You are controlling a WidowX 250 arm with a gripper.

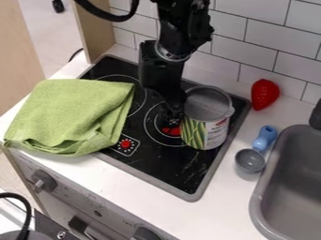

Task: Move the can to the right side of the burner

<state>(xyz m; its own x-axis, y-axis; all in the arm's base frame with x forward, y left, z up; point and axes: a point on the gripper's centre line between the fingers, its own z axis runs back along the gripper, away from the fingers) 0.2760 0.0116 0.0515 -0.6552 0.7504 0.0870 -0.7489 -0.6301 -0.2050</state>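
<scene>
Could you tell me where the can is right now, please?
In the camera view, the can stands right of center on the black stovetop, over the right edge of the red-centered burner, right of the claw.

From my screen I read the cooktop (163, 170) as smooth, glossy black glass. The can (205, 112) looks like bare grey metal with a printed wrap. I see rough, matt cloth in the towel (72, 115), shiny plastic on the strawberry (264, 93), glazed-looking wall tiles (257, 35) and a smooth white bench (235, 206).
</scene>
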